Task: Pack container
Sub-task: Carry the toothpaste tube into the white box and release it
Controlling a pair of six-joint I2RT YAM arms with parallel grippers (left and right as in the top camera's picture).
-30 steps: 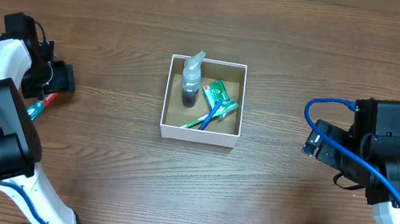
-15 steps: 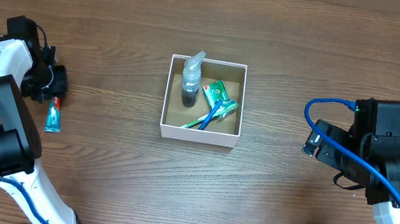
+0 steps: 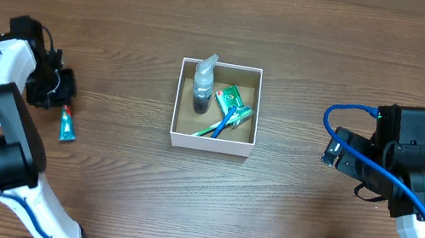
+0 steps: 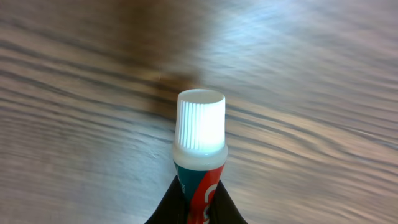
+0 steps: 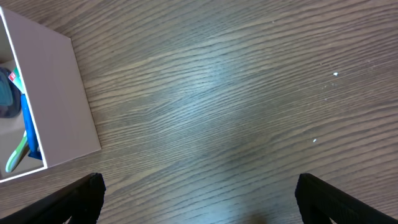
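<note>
The container point(image 3: 210, 144) sits in the middle of the desk point(image 3: 195, 220), well apart from both arms, and holds a bottle point(image 3: 203, 87) and a toothbrush point(image 3: 226, 121). Far left, the left gripper point(image 3: 59, 95) is clenched on a toothpaste tube point(image 4: 199, 183). It should rise first, clear the white rim, then lower onto bare brown floor. Only the left wrist view shows the ribbed cap point(image 4: 199, 121) and the pinch. The right gripper point(image 5: 199, 200) hangs released.
</note>
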